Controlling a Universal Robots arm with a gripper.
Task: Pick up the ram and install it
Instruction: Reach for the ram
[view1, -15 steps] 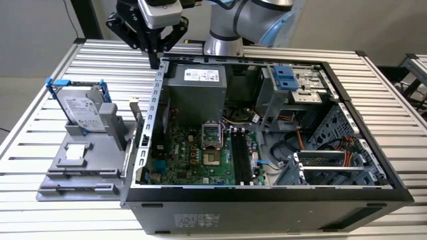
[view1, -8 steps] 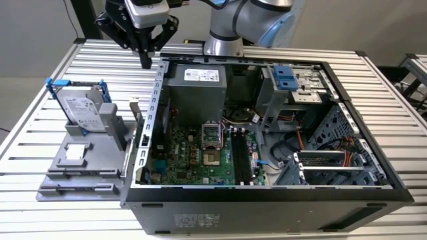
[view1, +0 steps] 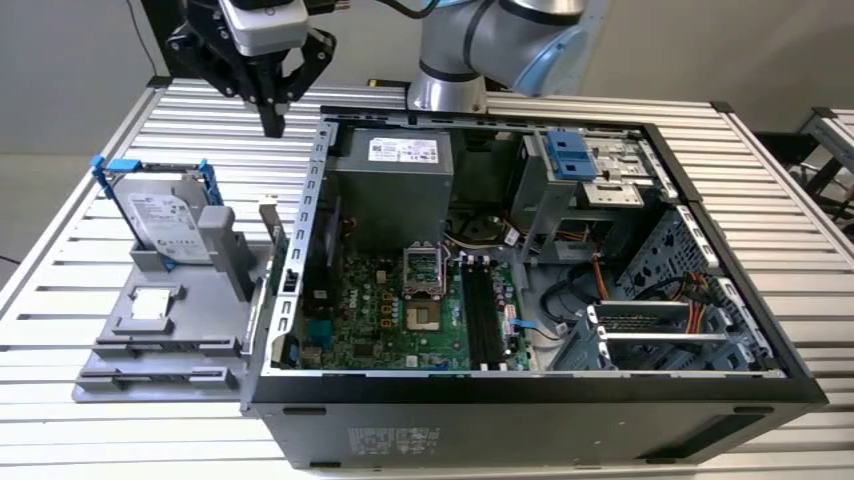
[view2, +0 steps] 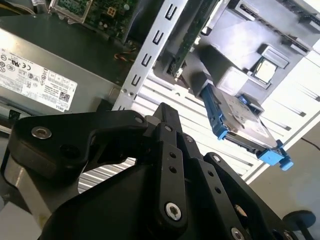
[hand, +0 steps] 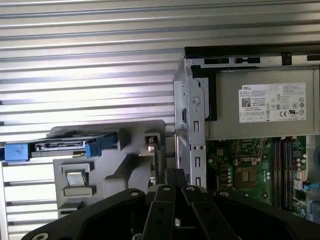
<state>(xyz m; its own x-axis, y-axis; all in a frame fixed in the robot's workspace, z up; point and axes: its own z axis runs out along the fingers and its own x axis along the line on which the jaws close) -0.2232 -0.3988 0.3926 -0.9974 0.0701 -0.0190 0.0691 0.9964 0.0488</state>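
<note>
In the exterior view, the ram (view1: 275, 240) stands on its thin edge in a grey holder (view1: 174, 340). The holder sits on the slatted bench (view1: 80, 420), toward the exterior view's left edge. The ram is in the long, narrow slots at the front of the holder. It likely stands up like this so that fingers can pinch it from above. A hard drive (view1: 167, 220) in a blue frame and a small square chip (view1: 154, 302) share the holder. Inside the case lie the motherboard (view1: 387, 310) and its long black slots (view1: 481, 310), which look empty, so the ram is not in yet. The gripper (view1: 274, 125) hangs high over the back edge of the bench. It points straight down, well apart from the ram. Its fingers are pressed together with nothing between them.

In the second wrist view, the gripper (view2: 162, 112) is close and dark, and its fingertips meet. Past it, the ram (view2: 192, 35) shows as a long, thin, dark stick in the holder at the top right. The hard drive (view2: 245, 122) and the chip (view2: 264, 70) sit nearer in the holder (view2: 235, 30).

In the first wrist view, the gripper (hand: 175, 175) looks down at the bench (hand: 90, 60). Its fingers are together and empty. A card with a metal bracket stands between the holder (hand: 115, 170) and the case, near the fingertips in the picture but far below them. The slots (hand: 282, 170) lie under the power supply (hand: 265, 105).
</note>
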